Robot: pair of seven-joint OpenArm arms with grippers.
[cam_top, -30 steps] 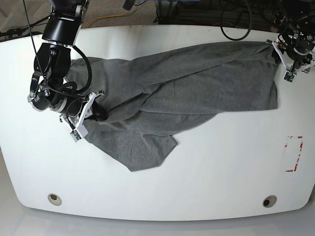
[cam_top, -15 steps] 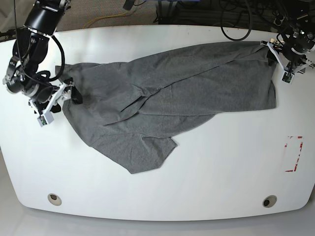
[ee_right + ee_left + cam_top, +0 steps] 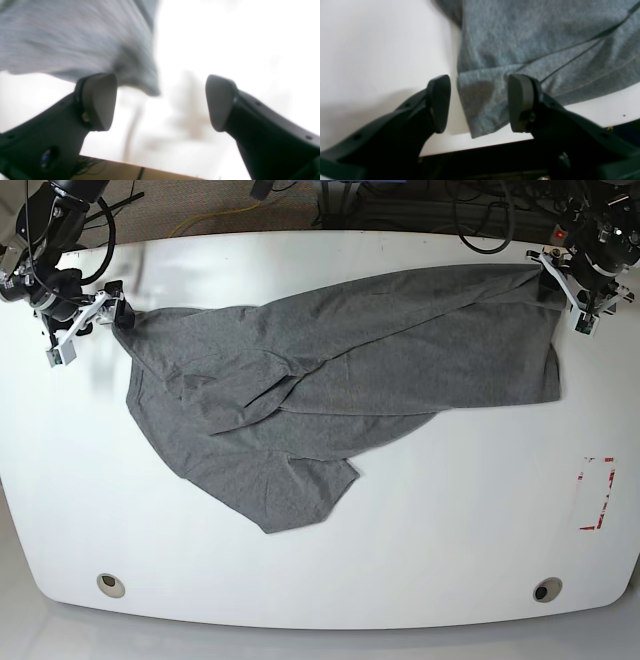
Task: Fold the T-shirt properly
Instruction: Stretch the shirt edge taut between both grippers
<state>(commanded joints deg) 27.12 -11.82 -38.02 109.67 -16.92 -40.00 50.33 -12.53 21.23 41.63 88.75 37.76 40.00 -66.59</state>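
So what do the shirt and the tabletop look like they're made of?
The T-shirt looks like soft knit cloth, matte heather grey: flecked texture, limp folds and a stitched hem in the left wrist view. The table looks hard and smooth, white with a slight sheen, possibly laminate.

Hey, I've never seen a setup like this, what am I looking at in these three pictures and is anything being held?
This is a robot with two arms working at a white table. The overhead picture shows the whole scene: a grey T-shirt lies spread and rumpled across it. The other two pictures come from small cameras on each arm's wrist, looking out between the black fingers.

The left claw sits at the far right edge in the overhead picture. It is open, with a corner of the shirt lying between its fingers, not pinched.

The right claw is at the far left. It is open too; that picture is blurred, with cloth beside one finger. So nothing is held.
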